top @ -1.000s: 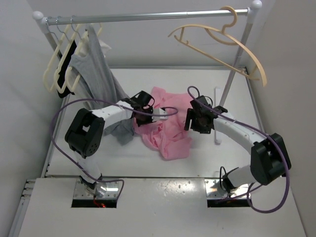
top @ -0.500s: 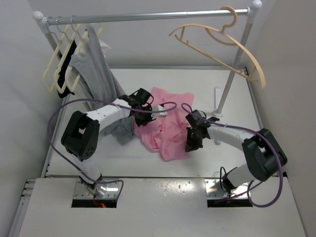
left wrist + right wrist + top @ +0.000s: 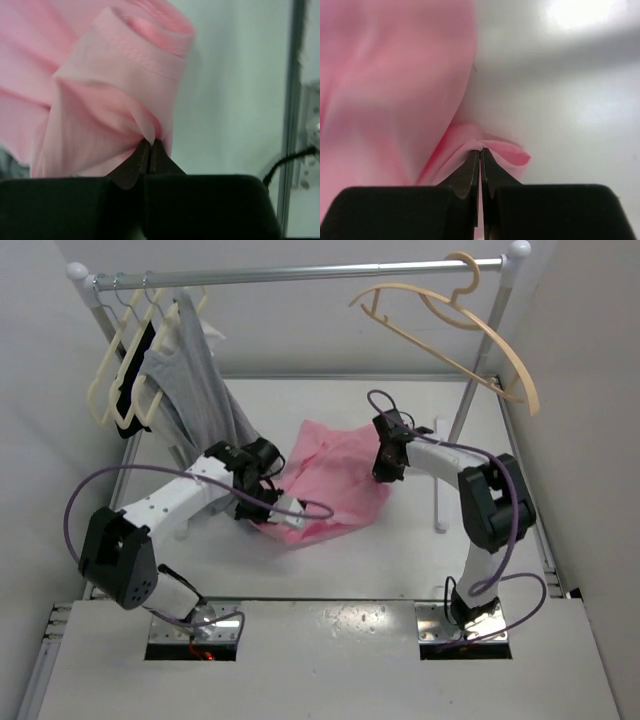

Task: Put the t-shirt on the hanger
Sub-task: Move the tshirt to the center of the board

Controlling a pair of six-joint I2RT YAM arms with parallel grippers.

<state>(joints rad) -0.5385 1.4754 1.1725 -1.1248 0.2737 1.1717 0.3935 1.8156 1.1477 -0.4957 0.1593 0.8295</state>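
The pink t-shirt (image 3: 335, 485) lies on the white table, stretched between my two grippers. My left gripper (image 3: 272, 506) is shut on a fold at the shirt's near left edge; in the left wrist view the fingertips (image 3: 150, 143) pinch a hemmed fold of the t-shirt (image 3: 100, 100). My right gripper (image 3: 385, 468) is shut on the shirt's far right edge; in the right wrist view its tips (image 3: 480, 151) nip a small pleat of the t-shirt (image 3: 385, 90). The peach hanger (image 3: 455, 332) hangs by its hook from the rail (image 3: 300, 275), up at the right, apart from both grippers.
A grey garment (image 3: 195, 380) and several cream hangers (image 3: 118, 380) hang at the rail's left end, close behind my left arm. The rack's right post (image 3: 465, 410) stands just right of my right gripper. The table's near edge (image 3: 292, 100) shows in the left wrist view.
My right gripper came down open on the shirt's near right side, shut on it and carried it back towards the rack. My left gripper pulled its fold nearer and leftward, spreading the shirt.
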